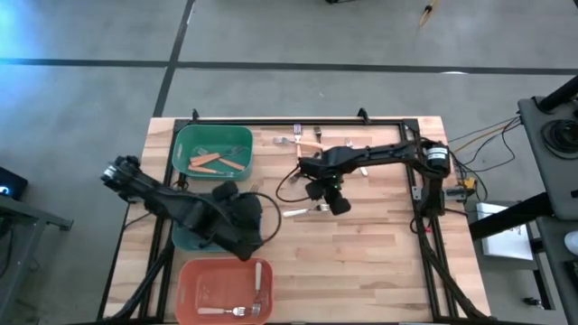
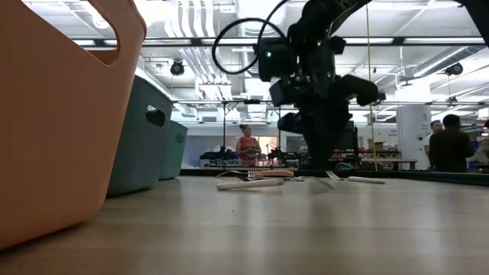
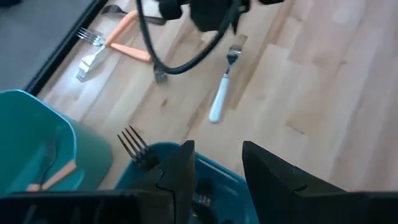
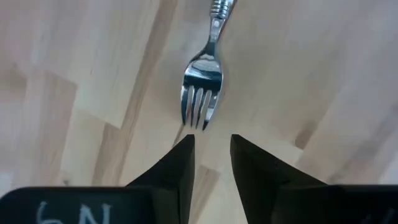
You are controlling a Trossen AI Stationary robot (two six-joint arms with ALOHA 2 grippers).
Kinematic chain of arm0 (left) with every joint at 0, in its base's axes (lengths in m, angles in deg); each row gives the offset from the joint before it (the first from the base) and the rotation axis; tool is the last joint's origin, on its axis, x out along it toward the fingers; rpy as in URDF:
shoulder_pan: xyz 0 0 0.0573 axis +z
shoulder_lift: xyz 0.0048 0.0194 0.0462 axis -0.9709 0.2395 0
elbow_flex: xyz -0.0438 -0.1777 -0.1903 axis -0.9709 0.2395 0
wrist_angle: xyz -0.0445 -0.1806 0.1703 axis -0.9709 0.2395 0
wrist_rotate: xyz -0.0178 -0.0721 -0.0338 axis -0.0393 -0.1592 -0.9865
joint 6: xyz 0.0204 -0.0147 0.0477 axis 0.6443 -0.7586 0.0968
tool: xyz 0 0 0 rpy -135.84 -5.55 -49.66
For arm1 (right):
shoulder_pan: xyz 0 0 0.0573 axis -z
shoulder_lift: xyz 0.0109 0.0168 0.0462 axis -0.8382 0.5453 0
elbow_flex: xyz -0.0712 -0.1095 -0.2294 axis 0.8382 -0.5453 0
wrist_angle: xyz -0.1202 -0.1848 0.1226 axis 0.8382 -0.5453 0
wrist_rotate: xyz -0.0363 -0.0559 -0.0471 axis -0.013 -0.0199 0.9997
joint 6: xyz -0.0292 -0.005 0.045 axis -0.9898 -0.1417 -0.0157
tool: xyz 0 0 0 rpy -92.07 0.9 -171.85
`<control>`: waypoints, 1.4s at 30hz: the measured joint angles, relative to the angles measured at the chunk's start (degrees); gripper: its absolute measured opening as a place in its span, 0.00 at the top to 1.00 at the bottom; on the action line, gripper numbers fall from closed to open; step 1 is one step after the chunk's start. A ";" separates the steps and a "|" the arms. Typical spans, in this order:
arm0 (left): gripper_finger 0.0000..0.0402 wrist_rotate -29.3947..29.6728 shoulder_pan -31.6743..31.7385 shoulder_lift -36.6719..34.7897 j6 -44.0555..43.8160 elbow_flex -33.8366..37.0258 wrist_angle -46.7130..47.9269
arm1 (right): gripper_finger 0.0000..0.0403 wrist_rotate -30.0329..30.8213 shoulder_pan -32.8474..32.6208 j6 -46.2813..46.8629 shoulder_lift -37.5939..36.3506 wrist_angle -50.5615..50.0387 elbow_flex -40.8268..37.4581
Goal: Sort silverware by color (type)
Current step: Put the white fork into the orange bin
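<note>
My right gripper hangs open over the table's middle, its fingers just short of the metal tines of a white-handled fork that lies flat on the wood. My left gripper is open above the teal bin, which my arm mostly hides from above. A black fork stands in that bin with its tines up, beside one finger; whether it touches the finger I cannot tell. Orange-handled forks lie in the green bin, and white-handled forks lie in the salmon bin.
More forks lie loose near the table's far edge: a silver one, an orange-handled one and others by the right arm. The three bins stand in a row along the left side. Bare wood lies to the near right. People stand in the room behind.
</note>
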 joint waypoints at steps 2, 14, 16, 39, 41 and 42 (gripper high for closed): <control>0.71 0.57 0.86 0.98 0.52 -0.13 -0.01 | 0.77 0.31 -0.14 0.36 -1.16 -0.39 -0.15; 0.71 3.34 1.28 9.79 9.65 -0.20 -0.21 | 0.78 7.13 -5.06 11.51 -7.65 -0.01 -7.92; 0.71 3.67 1.28 10.18 9.75 -0.20 -0.88 | 0.78 8.60 -7.30 14.46 -8.65 0.05 -9.66; 0.73 -1.06 4.62 10.01 28.50 9.45 -28.84 | 0.78 34.61 -24.98 35.08 -16.30 32.25 -29.73; 0.75 -1.30 4.99 10.01 29.08 9.82 -30.01 | 0.79 38.34 -26.01 34.08 -15.78 32.66 -30.11; 0.76 -1.31 5.15 10.01 29.13 9.89 -30.25 | 0.79 39.45 -26.32 33.77 -15.54 32.80 -30.13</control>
